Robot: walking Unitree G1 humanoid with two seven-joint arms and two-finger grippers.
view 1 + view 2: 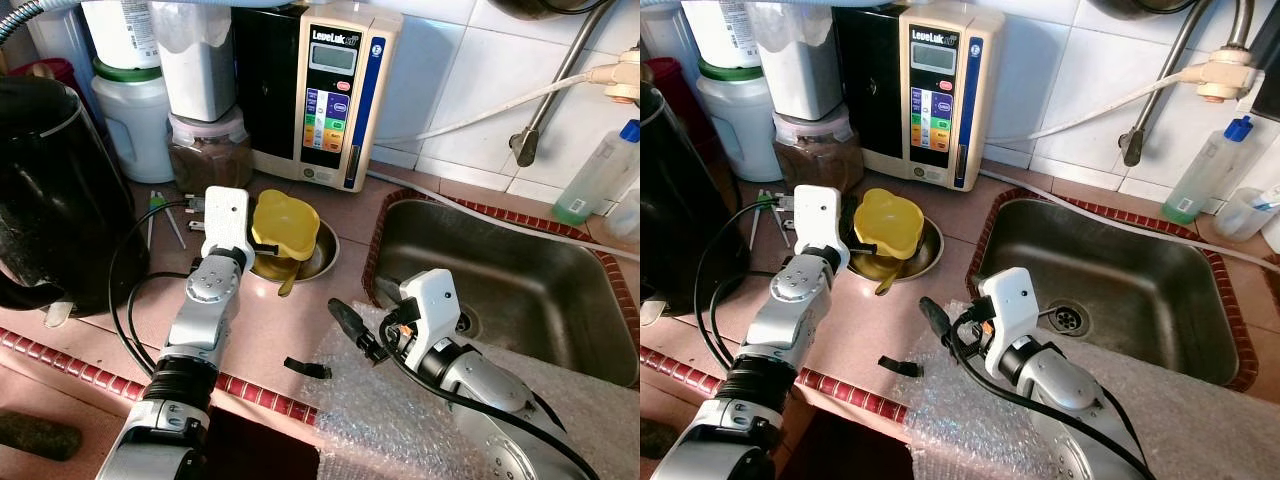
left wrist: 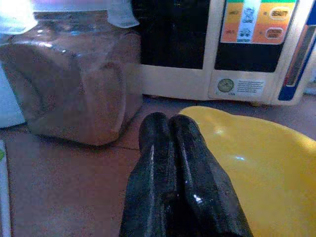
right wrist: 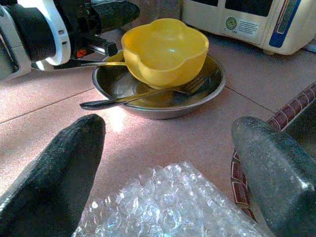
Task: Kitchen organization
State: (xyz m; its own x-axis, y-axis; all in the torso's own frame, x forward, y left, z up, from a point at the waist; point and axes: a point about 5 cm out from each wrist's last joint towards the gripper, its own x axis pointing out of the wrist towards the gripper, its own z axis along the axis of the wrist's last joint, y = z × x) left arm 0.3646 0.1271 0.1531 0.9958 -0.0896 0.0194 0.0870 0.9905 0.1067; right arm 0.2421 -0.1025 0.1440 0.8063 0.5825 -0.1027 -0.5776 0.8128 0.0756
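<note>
Left wrist view looks along the left gripper (image 2: 170, 129), whose two black fingers (image 2: 153, 148) are pressed together with nothing between them, their tips just beside the rim of the yellow bowl (image 2: 256, 163) and pointing toward the jar of brown powder (image 2: 69, 89) and the white water machine (image 2: 222, 49) at the back of the counter. From the head, the yellow bowl (image 1: 285, 225) sits in a shallow metal dish (image 1: 322, 258) near the middle of the counter (image 1: 300, 330), close to the left rim of the sink (image 1: 520, 280); a fork (image 3: 192, 86) and another utensil handle (image 3: 106, 102) lie in the dish under the bowl, which is likely why the bowl sits tilted. The left arm reaches in from the counter's front edge, so its closed fingers seem placed to nudge or steady the bowl rather than grasp it; that is a guess. The right gripper (image 3: 168, 148) hangs low over the bubble wrap (image 3: 168, 202) spread at the front edge beside the sink, its fingers wide apart and empty, aimed at the dish, which lies well ahead of the fingertips and between them in line. It appears ready to take the dish or bowl. A small black scrap (image 1: 308, 368) lies near the front edge, and a large black kettle (image 1: 55, 190) stands at the counter's left end.
</note>
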